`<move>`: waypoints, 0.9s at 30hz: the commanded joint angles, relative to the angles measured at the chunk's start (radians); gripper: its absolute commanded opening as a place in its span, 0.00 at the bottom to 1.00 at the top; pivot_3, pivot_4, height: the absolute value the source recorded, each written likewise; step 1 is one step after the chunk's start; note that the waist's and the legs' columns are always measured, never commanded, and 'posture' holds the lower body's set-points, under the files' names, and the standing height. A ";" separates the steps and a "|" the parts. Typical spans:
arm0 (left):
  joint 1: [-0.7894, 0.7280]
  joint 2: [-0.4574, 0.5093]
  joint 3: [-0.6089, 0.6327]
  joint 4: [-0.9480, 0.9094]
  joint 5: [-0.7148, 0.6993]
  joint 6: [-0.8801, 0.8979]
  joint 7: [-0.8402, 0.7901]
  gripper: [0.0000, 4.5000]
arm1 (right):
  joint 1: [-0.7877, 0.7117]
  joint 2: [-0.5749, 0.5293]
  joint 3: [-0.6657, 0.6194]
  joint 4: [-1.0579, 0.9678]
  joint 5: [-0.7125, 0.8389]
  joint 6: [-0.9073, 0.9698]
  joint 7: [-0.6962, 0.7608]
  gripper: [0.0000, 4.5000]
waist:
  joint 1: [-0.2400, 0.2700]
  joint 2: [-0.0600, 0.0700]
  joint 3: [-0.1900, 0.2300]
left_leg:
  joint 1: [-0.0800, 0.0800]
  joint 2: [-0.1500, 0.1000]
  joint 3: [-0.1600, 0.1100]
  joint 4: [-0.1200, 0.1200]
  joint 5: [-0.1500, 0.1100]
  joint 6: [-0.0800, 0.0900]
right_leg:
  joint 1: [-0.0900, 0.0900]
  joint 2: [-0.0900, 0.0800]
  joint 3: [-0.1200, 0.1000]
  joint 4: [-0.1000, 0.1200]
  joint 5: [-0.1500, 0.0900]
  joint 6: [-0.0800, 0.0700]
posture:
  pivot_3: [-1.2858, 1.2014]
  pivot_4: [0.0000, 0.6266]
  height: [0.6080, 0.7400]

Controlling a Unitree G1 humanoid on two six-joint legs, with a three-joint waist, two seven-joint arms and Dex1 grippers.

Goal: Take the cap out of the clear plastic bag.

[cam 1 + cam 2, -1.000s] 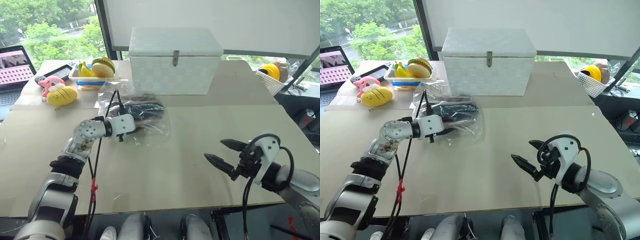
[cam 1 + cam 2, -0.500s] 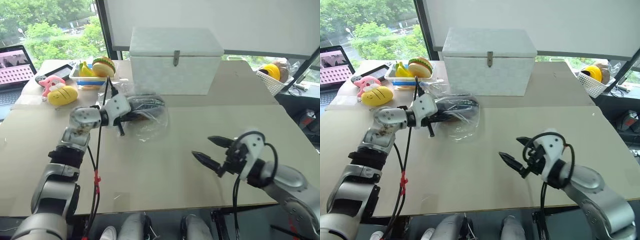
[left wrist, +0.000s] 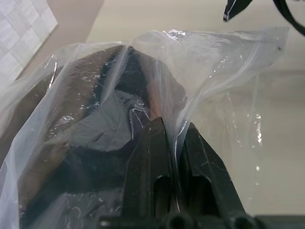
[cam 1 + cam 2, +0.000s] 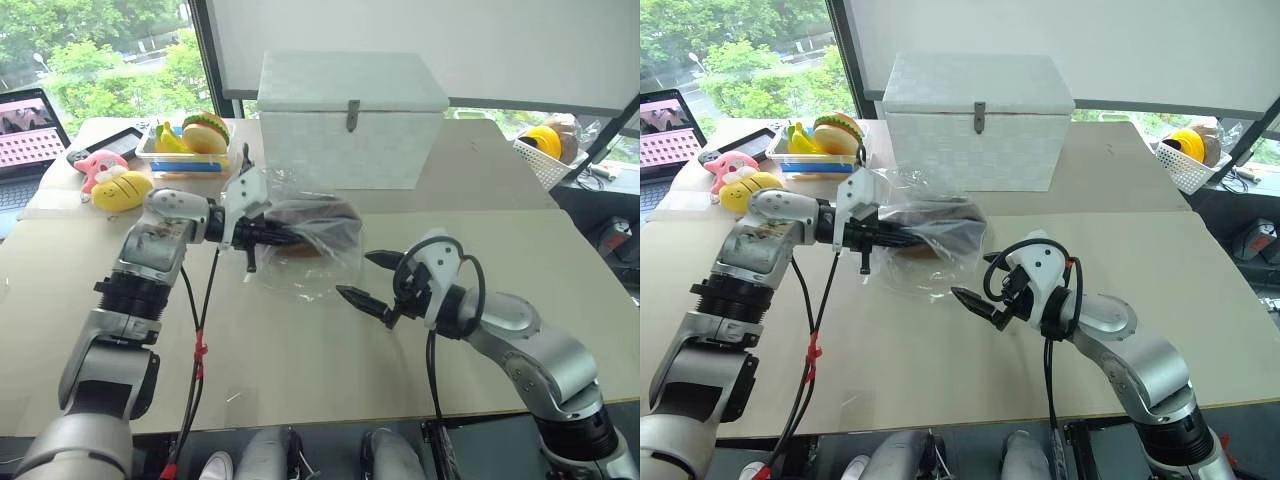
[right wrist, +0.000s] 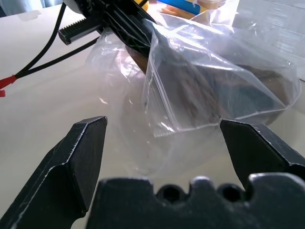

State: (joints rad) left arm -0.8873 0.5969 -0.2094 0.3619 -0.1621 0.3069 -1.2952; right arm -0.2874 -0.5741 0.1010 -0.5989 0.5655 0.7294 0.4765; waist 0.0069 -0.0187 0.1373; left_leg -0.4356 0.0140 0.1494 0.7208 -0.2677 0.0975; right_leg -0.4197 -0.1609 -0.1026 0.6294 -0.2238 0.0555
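The clear plastic bag [image 4: 312,256] hangs crumpled a little above the table, in front of the white box. Inside it lies the cap [image 4: 322,216], brown with dark panels, also seen through the film in the left wrist view [image 3: 95,138]. My left gripper [image 4: 283,238] is shut on the bag's film at its left side; the two fingers [image 3: 155,143] press together with plastic between them. My right gripper [image 4: 357,277] stands open just right of the bag's lower edge, pointing at it, apart from the film; the bag [image 5: 205,76] lies ahead of its spread fingers [image 5: 88,143].
The white latched box [image 4: 350,120] stands behind the bag. A tray of toy food [image 4: 188,142], a yellow plush [image 4: 122,190] and a pink toy sit at the far left, with a laptop [image 4: 28,130] beyond. A white basket [image 4: 545,155] is at the far right.
My left gripper has risen and turned to the right, lifting the bag off the table. My right gripper has moved left towards the bag and stays open.
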 commanded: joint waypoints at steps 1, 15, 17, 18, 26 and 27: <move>-0.084 -0.066 -0.004 0.062 0.041 -0.004 0.093 0.01 | 0.015 0.002 -0.087 -0.096 0.046 0.006 -0.016 1.00 | 0.005 0.000 0.000 | 0.000 0.000 0.000 0.000 0.000 0.000 | 0.000 0.000 0.000 0.000 0.000 0.000 | 0.52 0.24 0.87; -0.293 -0.257 -0.027 0.267 0.078 0.011 0.126 0.01 | -0.200 -0.001 0.032 -0.011 0.024 0.049 -0.121 1.00 | -0.013 0.000 0.000 | -0.001 0.000 0.000 -0.001 0.000 0.000 | -0.002 0.001 0.000 0.001 0.000 0.000 | 0.52 0.24 0.87; -0.318 -0.269 -0.017 0.297 0.074 0.018 0.127 0.01 | -0.211 -0.101 0.243 0.127 -0.234 -0.021 -0.103 1.00 | -0.018 0.000 0.000 | -0.001 0.000 0.001 0.000 0.000 0.000 | -0.001 0.000 0.001 0.002 0.000 0.000 | 0.52 0.24 0.87; -0.326 -0.273 -0.014 0.307 0.073 0.020 0.128 0.01 | -0.213 -0.125 0.295 0.165 -0.300 -0.049 -0.094 1.00 | -0.016 0.000 0.000 | -0.001 0.000 0.001 0.000 0.000 0.000 | -0.001 0.000 0.001 0.002 0.000 0.000 | 0.52 0.24 0.87; -0.348 -0.280 -0.014 0.333 0.076 -0.008 0.103 0.01 | -0.254 -0.113 0.278 0.462 -0.558 -0.236 -0.162 1.00 | -0.023 0.000 0.001 | -0.005 -0.001 0.001 -0.001 0.001 0.000 | -0.004 0.000 0.000 0.003 -0.001 0.002 | 0.52 0.24 0.87; -0.349 -0.281 -0.014 0.339 0.078 -0.006 0.106 0.01 | -0.245 -0.089 0.226 0.420 -0.486 -0.232 -0.119 1.00 | -0.024 0.000 0.001 | -0.005 -0.001 0.001 -0.001 0.001 0.000 | -0.004 0.000 -0.001 0.003 -0.001 0.002 | 0.52 0.24 0.87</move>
State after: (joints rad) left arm -1.2044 0.3135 -0.2413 0.7113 -0.0800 0.3233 -1.1830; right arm -0.5233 -0.6772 0.4061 -0.1319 0.0397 0.5234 0.3416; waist -0.0167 -0.0182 0.1381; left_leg -0.4404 0.0137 0.1503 0.7185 -0.2667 0.0967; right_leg -0.4233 -0.1608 -0.1035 0.6314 -0.2252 0.0572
